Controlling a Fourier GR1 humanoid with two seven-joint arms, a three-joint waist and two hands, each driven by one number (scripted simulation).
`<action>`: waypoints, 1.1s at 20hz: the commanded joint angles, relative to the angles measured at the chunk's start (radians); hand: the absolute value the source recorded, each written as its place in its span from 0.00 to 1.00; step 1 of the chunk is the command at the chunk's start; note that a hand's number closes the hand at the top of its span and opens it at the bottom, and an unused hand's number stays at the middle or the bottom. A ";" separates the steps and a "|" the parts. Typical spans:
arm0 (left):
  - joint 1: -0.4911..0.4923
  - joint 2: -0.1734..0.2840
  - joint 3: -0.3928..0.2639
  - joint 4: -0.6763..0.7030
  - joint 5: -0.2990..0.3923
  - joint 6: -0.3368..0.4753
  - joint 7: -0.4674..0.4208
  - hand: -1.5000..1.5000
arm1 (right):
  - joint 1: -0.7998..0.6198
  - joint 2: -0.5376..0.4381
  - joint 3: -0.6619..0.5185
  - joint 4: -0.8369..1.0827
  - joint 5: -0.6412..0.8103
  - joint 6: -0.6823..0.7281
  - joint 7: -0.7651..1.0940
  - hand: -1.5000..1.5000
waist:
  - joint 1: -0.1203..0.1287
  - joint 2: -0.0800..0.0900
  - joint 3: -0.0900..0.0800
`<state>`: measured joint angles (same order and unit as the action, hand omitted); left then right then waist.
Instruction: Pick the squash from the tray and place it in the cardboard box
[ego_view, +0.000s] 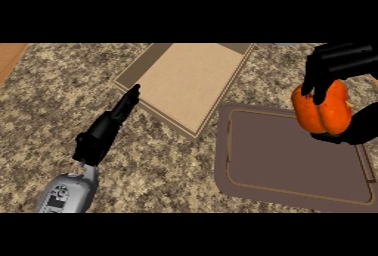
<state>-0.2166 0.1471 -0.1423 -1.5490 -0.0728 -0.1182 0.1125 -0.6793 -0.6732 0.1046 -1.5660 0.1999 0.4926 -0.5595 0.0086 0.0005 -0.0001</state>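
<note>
An orange squash (323, 112) hangs above the right part of the brown tray (288, 165), held by my right hand (336, 65), whose black fingers curl over its top and whose thumb wraps under its right side. The cardboard box (188, 82) lies open at the upper middle, left of the squash and apart from it. My left hand (111, 122) stretches out with straight fingers over the counter, its fingertips near the box's left wall.
A speckled granite counter (44, 115) surrounds the box and the tray. A strip of wooden surface (9, 57) shows at the upper left corner. The tray's inside is bare.
</note>
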 joint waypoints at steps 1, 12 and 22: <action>0.088 -0.001 -0.024 -0.058 -0.027 0.003 -0.027 0.50 | -0.131 0.011 -0.066 0.093 -0.035 0.067 0.080 1.00 | 0.006 -0.001 -0.001; 0.035 -0.013 0.013 -0.074 -0.006 -0.028 0.037 0.50 | -0.362 0.204 -0.055 0.286 0.041 0.053 0.235 1.00 | 0.005 -0.002 0.000; -0.026 -0.059 0.012 0.003 -0.036 -0.012 0.030 0.50 | -0.499 0.354 -0.021 0.567 0.216 -0.114 0.189 1.00 | 0.005 0.002 0.000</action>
<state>-0.2138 0.1086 -0.1322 -1.5295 -0.1085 -0.1400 0.0922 -1.1505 -0.3465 0.0809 -1.0714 0.3608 0.4249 -0.3435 0.0165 0.0031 -0.0008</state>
